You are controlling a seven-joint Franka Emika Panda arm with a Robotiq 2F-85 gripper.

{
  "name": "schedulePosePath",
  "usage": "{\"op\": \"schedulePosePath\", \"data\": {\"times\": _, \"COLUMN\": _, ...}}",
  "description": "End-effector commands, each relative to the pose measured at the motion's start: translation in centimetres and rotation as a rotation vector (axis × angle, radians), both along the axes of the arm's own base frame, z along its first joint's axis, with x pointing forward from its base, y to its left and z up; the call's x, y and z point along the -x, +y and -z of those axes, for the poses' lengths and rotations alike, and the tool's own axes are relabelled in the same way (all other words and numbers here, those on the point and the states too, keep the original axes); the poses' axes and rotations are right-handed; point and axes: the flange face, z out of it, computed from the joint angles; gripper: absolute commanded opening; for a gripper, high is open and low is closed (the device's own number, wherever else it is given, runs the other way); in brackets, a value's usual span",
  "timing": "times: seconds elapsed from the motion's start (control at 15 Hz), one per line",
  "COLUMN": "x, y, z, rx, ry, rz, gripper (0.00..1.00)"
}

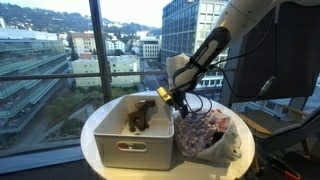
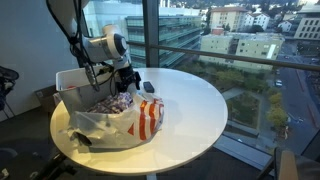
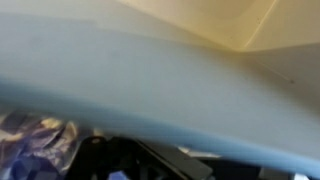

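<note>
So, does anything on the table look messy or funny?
Yes, the plastic bag is crumpled and slumped beside the white bin, spreading toward the edge of the table. A brown thing stands upright in the bin. Nothing looks spilled or broken.

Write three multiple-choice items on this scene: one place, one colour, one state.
1. Where does the brown object stand?
A. on the floor
B. inside the white bin
C. on a chair

2. What colour are the stripes on the plastic bag?
A. green
B. red
C. blue

3. How does the gripper stand?
A. open
B. shut on the brown object
C. shut on the plastic bag

Answers:
1 B, the object sits between the bin's walls.
2 B, red stripes show on the bag's side in an exterior view.
3 A, the jaws stand apart near the bin's rim, beside the bag.
</note>
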Motion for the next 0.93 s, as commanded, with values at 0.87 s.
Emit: {"op": "schedulePosePath", "data": {"times": 0.87, "x": 3.7, "y": -1.1, "z": 3.2, "rx": -0.084, "ry": 0.158, "rz": 0.125, "gripper": 0.66}}
